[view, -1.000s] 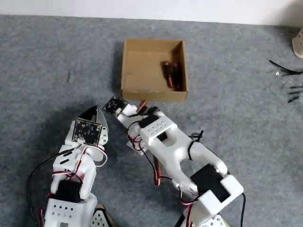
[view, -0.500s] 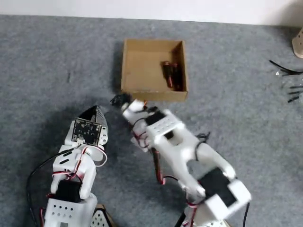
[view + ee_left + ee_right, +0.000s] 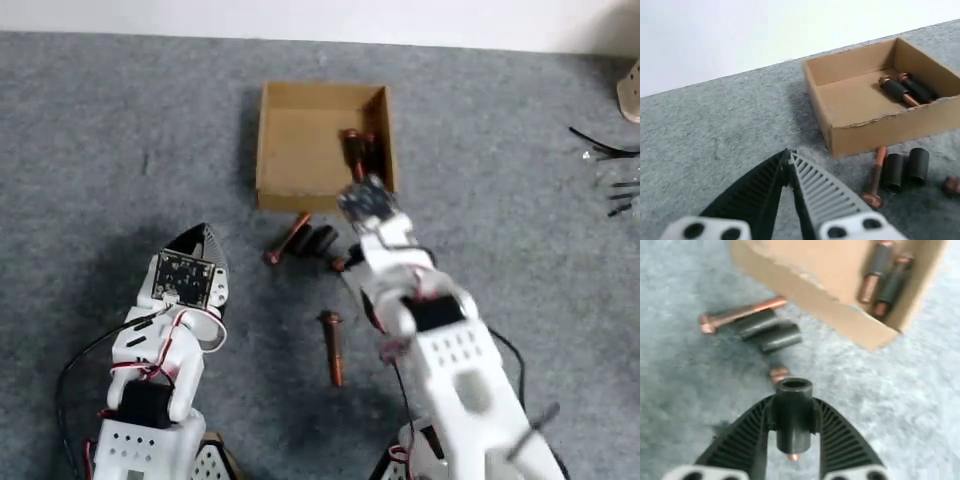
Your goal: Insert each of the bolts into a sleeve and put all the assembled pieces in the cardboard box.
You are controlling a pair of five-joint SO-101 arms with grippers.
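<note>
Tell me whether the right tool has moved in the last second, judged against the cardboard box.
Yes. In the high view the right tool swung from the cardboard box's front-left corner toward its front-right corner, shut on a sleeve.

My claw (image 3: 793, 410) clamps a black cylindrical sleeve (image 3: 793, 427). Just past it a small copper bolt head (image 3: 779, 373) lies on the grey carpet (image 3: 685, 370). Beyond that, two loose black sleeves (image 3: 771, 331) lie beside a long copper bolt (image 3: 740, 315), close to the open cardboard box (image 3: 840, 320). Two sleeved bolts (image 3: 886, 275) lie side by side inside the box.
</note>
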